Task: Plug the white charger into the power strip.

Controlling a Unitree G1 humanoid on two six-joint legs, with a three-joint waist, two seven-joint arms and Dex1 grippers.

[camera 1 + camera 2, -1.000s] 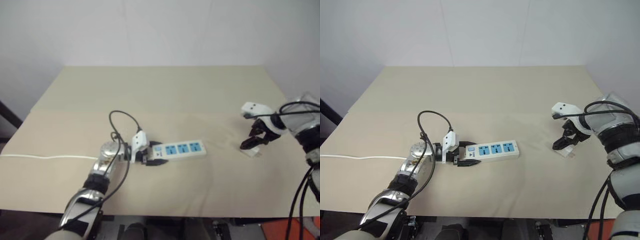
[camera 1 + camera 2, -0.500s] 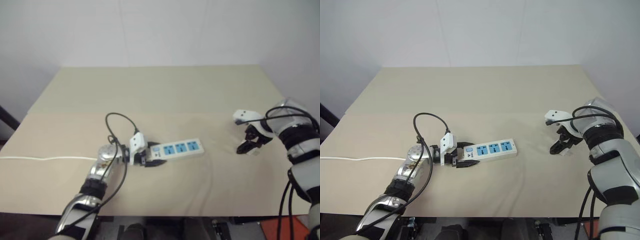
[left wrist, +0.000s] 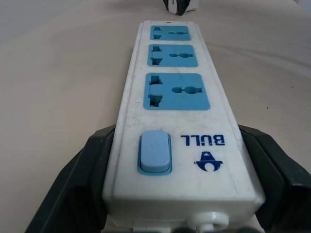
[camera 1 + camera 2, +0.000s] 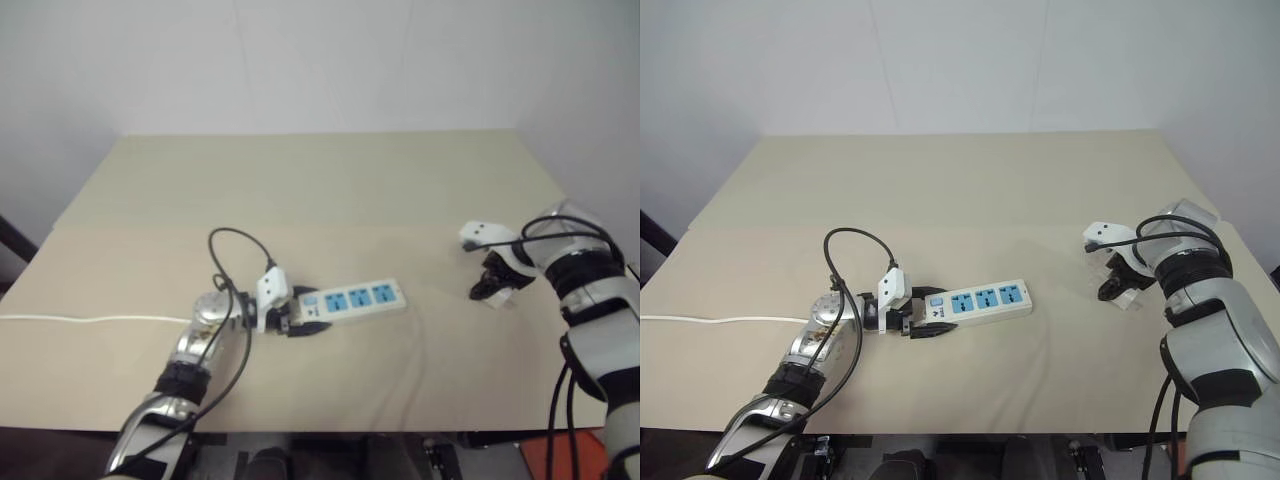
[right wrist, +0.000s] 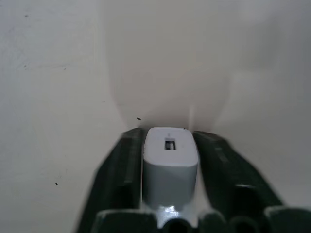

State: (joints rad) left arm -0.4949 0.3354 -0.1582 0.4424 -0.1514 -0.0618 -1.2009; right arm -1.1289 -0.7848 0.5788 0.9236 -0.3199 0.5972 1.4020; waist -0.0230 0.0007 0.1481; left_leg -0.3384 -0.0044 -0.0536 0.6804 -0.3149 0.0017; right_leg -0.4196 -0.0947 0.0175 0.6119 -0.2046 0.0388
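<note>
The left end effector (image 4: 925, 322) clamped the power strip (image 4: 980, 300); at three o'clock, the right end effector (image 5: 169, 167) gripped the white charger (image 5: 170, 162).

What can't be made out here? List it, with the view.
- White charger, right wrist view: its prongs, hidden between the right gripper fingers.
- Power strip, left wrist view: its cord end, cut off by the picture's edge, left gripper clamping its sides.
- Head views: charger too small, behind the right gripper.

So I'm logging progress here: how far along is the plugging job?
Done: left hand is clamped on the switch end of the power strip. In hand: right hand has closed on the white charger at the table. Left: carry it over and plug in.
</note>
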